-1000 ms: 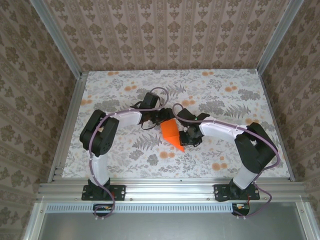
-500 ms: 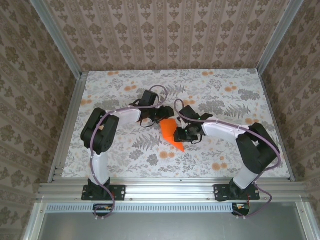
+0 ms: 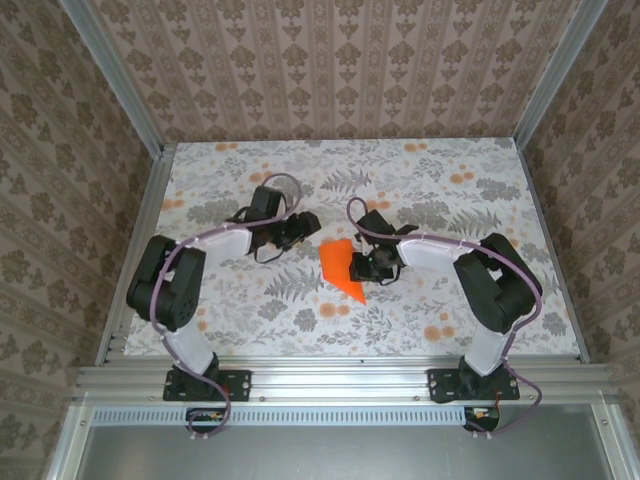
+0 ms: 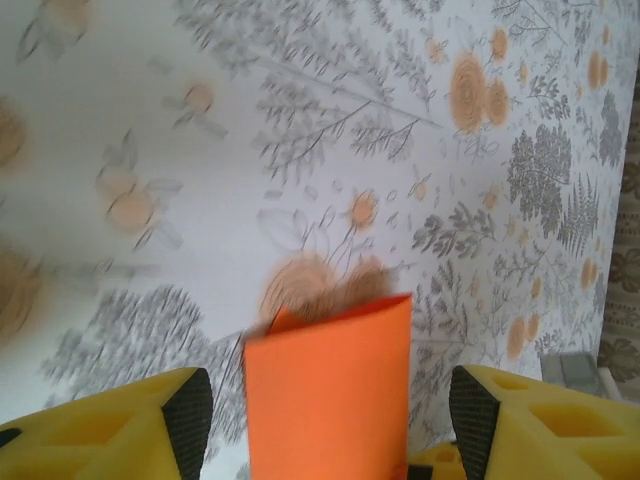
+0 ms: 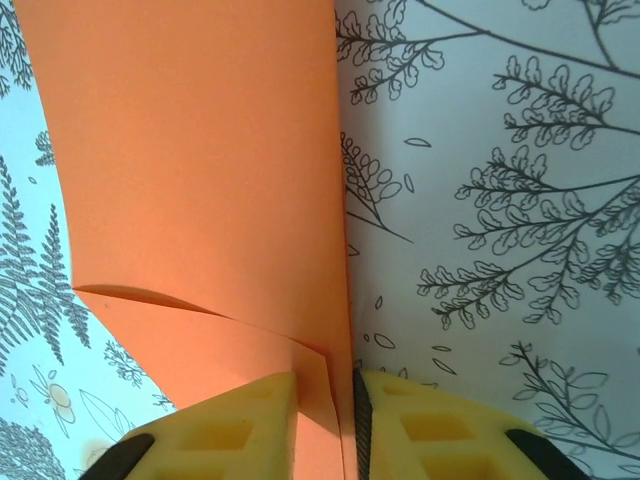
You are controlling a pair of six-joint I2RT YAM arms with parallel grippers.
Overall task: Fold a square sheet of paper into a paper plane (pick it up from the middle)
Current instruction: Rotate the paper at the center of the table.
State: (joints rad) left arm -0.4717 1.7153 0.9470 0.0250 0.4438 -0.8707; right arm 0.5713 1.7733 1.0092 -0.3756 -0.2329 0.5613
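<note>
Tablecloth: white, with a grey fern and leaf print and small orange flowers scattered about. It lies flat across the table. Wallpaper on three sides, beige, repeating damask motif in vertical stripes. Aluminium posts at the back corners. Aluminium rail along the near edge, slotted strip just below it, then a plain grey panel.

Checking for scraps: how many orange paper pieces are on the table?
1: the folded orange sheet, middle of the table, between the right gripper's parted fingers. Scraps beneath could be hidden.
</note>
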